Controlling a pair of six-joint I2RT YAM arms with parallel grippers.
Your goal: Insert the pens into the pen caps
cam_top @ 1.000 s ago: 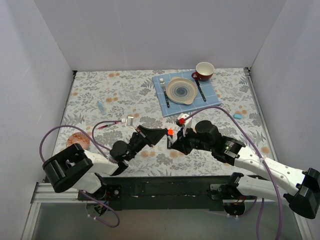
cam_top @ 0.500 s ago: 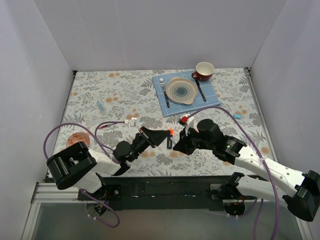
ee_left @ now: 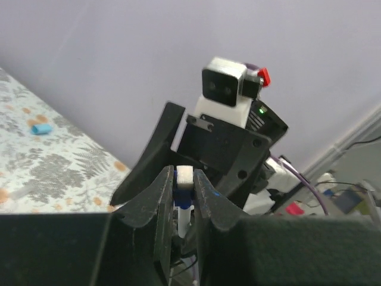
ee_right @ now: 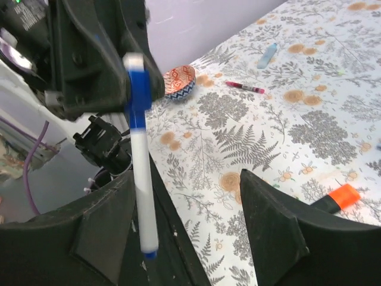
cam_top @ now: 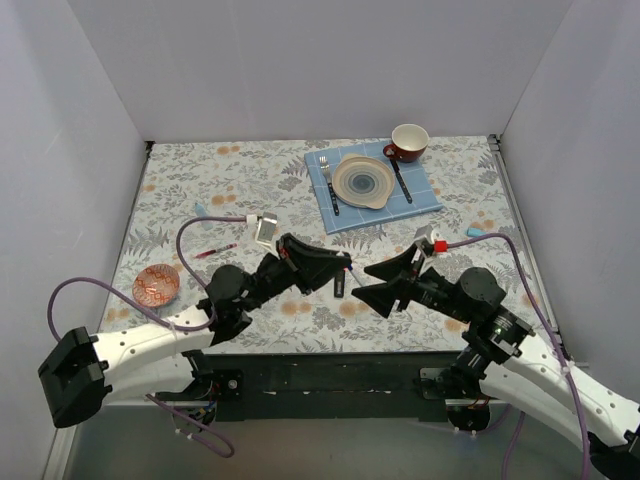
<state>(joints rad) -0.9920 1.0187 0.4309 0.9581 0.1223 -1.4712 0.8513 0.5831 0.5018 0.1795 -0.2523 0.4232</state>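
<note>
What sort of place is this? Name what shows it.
Probably a robot test cell dressed as a dining table: plain white walls box in a floral tablecloth, a plate sits on a blue mat near a red cup, and the left arm and right arm are mounted at the near edge.

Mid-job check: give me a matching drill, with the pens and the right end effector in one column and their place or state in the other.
1. thin white-grey pen with blue end
2. thin red pen
3. short black marker with orange end
4. right end effector

A. lying on the table's left half
B. open, empty
C. clamped in the left end effector
D. lying on the table between both end effectors

Pairs: 1-C, 2-A, 3-D, 4-B
</note>
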